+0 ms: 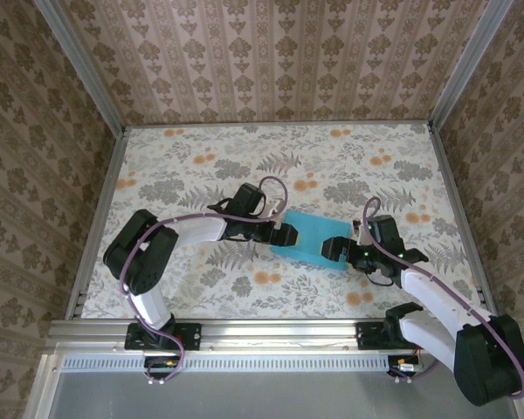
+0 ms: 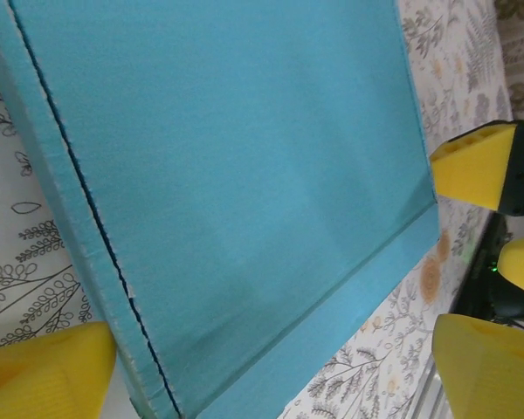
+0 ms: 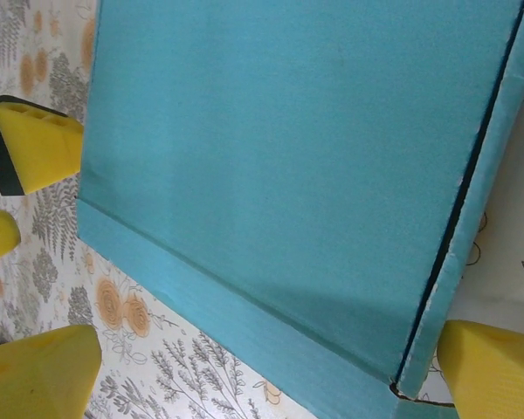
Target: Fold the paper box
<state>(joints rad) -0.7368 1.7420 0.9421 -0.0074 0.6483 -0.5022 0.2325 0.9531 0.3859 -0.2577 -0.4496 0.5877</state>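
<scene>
The paper box (image 1: 312, 239) lies flat on the floral table, turquoise side up, folded into a shallow closed shape. My left gripper (image 1: 284, 234) stands at its left end and my right gripper (image 1: 339, 248) at its right end, facing each other. In the left wrist view the box (image 2: 236, 175) runs between the yellow fingers (image 2: 44, 371), with the left gripper (image 2: 275, 349) open around its width. In the right wrist view the box (image 3: 288, 157) likewise sits between wide yellow fingers (image 3: 489, 371), and the right gripper (image 3: 266, 358) is open. A dark seam (image 3: 458, 227) runs along each short end.
The table (image 1: 201, 157) has a floral cover and is fenced by patterned walls on three sides. A metal rail (image 1: 262, 330) with both arm bases runs along the near edge. Both arms reach inward over the middle of the table.
</scene>
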